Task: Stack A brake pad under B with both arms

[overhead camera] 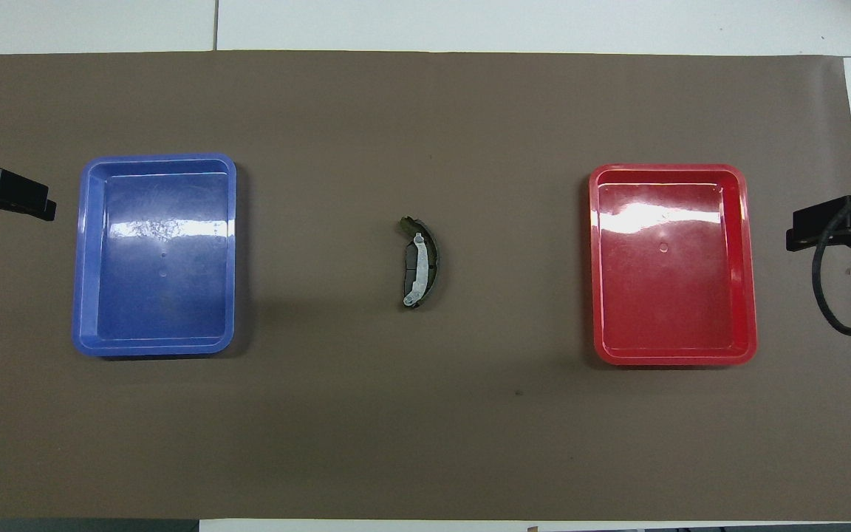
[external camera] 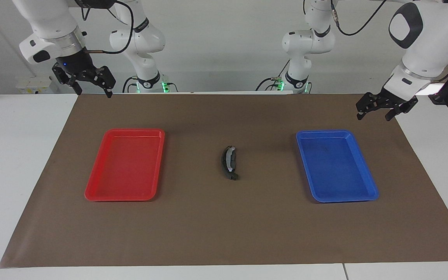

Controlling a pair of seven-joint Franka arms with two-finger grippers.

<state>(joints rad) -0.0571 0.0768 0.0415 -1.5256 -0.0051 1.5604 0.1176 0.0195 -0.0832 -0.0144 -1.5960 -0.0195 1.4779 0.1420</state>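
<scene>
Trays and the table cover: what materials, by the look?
Red tray and blue tray: likely glossy moulded plastic, since bright glare streaks cross both floors and the corners are rounded. Brown table cover: matte, no glare; paper or mat, cannot tell.

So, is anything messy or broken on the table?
Nothing stands out. The single brake pad sits between the empty red tray and blue tray, not tipped or cracked. The left tool and right tool hang open above the table's ends, holding nothing.
</scene>
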